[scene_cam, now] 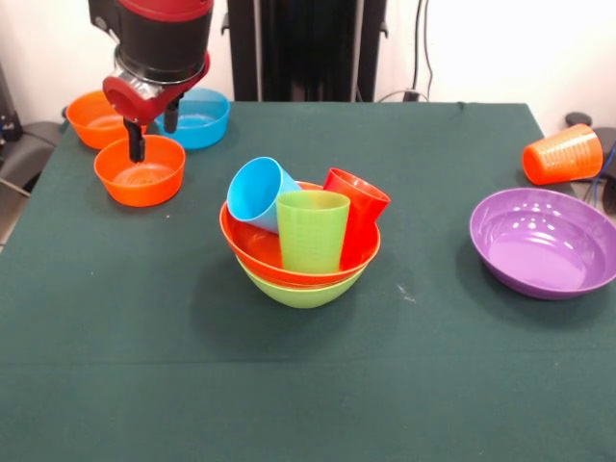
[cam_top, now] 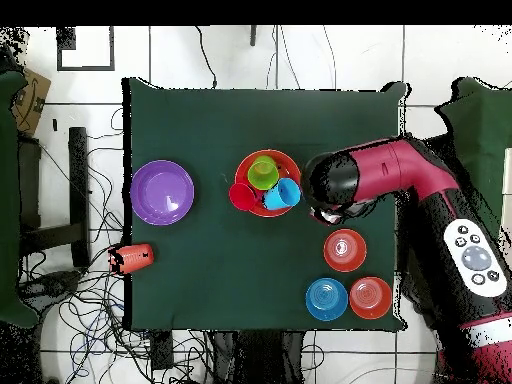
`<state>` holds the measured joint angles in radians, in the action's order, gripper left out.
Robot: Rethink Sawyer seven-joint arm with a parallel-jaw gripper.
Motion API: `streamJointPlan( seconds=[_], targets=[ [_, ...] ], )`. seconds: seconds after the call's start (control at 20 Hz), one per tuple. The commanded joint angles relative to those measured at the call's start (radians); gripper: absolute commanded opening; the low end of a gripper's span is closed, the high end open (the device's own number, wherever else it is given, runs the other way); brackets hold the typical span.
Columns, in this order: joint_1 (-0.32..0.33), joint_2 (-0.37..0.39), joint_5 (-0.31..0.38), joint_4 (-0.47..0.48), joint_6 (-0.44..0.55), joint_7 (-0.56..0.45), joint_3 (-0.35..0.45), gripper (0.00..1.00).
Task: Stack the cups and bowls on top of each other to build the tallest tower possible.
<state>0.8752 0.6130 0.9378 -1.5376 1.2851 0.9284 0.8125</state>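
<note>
The tower stands mid-table: a large lime green bowl (scene_cam: 300,291) holds an orange-red bowl (scene_cam: 252,252). In that bowl stand a light blue cup (scene_cam: 256,192), tilted, a lime green cup (scene_cam: 312,231) and a red cup (scene_cam: 360,206). The tower also shows in the overhead view (cam_top: 267,183). My gripper (scene_cam: 154,135) is open and empty well above the table, on the near side of a small orange bowl (scene_cam: 141,173). One finger (scene_cam: 136,144) overlaps that bowl in the front view. An orange cup (scene_cam: 563,154) lies on its side at the table's right edge. A purple bowl (scene_cam: 544,243) sits upright nearby.
A second small orange bowl (scene_cam: 94,117) and a small blue bowl (scene_cam: 200,117) sit behind the gripper at the far left corner. In the overhead view the arm (cam_top: 400,175) reaches in from the right side. Cables lie on the floor around the table.
</note>
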Motion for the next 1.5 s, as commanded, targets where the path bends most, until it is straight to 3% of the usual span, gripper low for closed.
streamJointPlan(
  seconds=[0.05, 0.3, 0.6, 1.1, 1.5],
  targets=[
    [0.044, -0.017, -0.041, -0.141, -0.110, -0.208, 0.018, 1.00],
    [0.082, 0.053, -0.111, -0.208, -0.098, -0.193, 0.053, 1.00],
    [0.106, 0.133, -0.111, -0.273, -0.077, -0.191, 0.046, 1.00],
    [0.088, 0.131, -0.068, -0.268, -0.071, -0.198, 0.028, 1.00],
    [0.092, 0.091, -0.059, -0.276, -0.122, -0.181, 0.026, 1.00]
  ],
)
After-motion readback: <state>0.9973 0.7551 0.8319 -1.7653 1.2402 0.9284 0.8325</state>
